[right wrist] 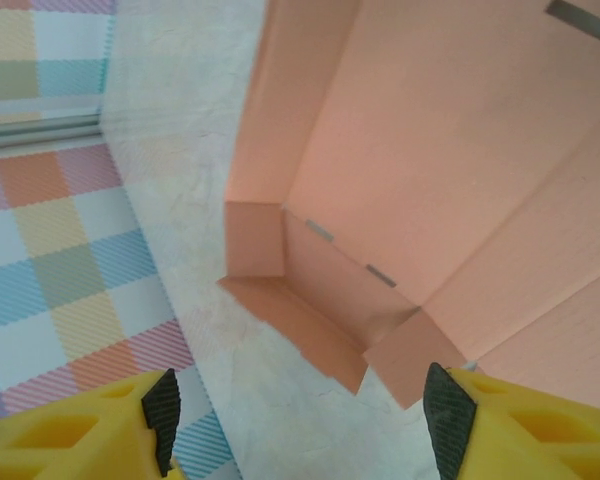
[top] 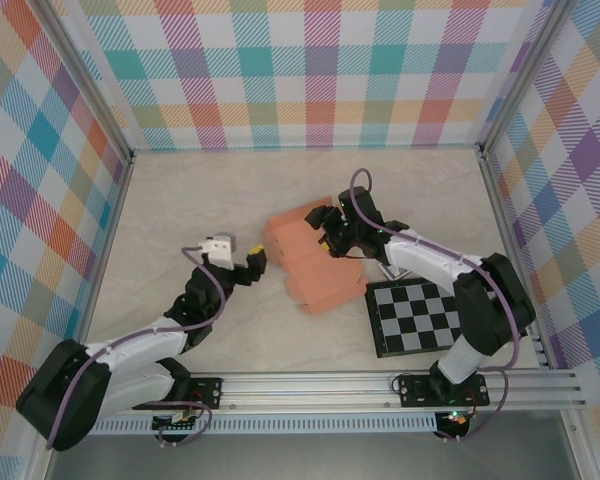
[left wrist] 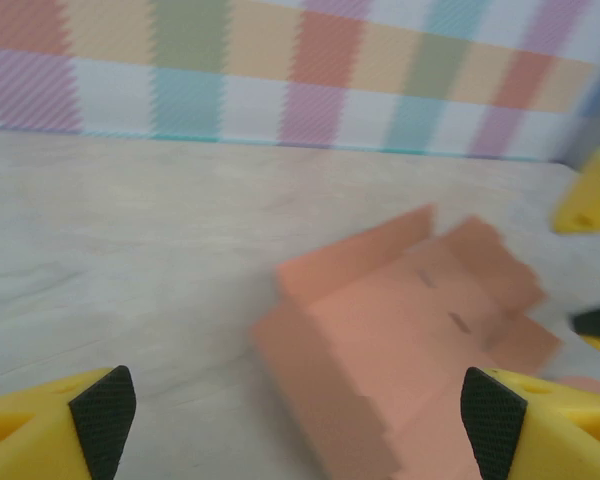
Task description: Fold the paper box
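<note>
Currently paper box (top: 315, 265) lies partly folded on the desk (top: 200, 200), left of the checkered board (top: 412, 316). Left gripper (top: 256, 262) spread, just beside its left edge. Right gripper (top: 329, 241) spread over its far side, gripping nothing.

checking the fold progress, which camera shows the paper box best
Top external: the paper box shows nearly whole, the right arm covering some. Left wrist gives a blurred side; right wrist, a close inside corner.
</note>
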You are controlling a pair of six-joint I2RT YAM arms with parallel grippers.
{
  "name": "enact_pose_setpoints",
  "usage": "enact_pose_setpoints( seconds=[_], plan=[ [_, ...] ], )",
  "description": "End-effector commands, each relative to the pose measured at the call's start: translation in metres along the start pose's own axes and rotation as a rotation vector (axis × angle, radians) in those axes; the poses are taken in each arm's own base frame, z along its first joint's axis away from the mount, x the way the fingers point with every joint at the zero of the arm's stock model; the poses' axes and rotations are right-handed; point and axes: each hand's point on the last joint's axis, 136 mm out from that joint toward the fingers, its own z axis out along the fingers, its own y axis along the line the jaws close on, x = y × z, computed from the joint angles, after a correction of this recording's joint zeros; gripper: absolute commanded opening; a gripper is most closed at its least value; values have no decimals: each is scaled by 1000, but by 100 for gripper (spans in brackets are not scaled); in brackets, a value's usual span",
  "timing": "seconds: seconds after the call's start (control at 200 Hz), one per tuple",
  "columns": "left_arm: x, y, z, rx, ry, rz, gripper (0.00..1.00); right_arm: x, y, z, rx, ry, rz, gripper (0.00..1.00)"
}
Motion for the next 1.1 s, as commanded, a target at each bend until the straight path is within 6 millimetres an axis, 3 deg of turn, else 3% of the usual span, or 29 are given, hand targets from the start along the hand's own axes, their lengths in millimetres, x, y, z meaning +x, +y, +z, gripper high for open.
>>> enact_pose_setpoints(
  seconds=[0.0,0.145,0.34,0.415,0.525,0.705,0.86,1.095],
  plan=[
    [15,62,-5,-266,91,-237,87,-7,28,1,-30,-5,16,70],
    [26,58,6,-190,180,-431,87,-18,33,12,-22,-33,-15,70],
    [36,1,36,73,418,-501,86,-39,51,5,81,-45,-343,70],
    [39,-9,42,121,450,-500,84,-47,51,7,119,6,-401,70],
    [42,-3,44,94,439,-498,84,-54,44,18,172,86,-255,69],
    [54,3,48,65,450,-507,84,-53,19,47,328,52,138,73],
    [64,8,49,40,456,-514,84,-53,28,65,380,-1,247,74],
    [70,13,48,16,468,-498,84,-56,12,95,488,-24,369,73]
  ],
)
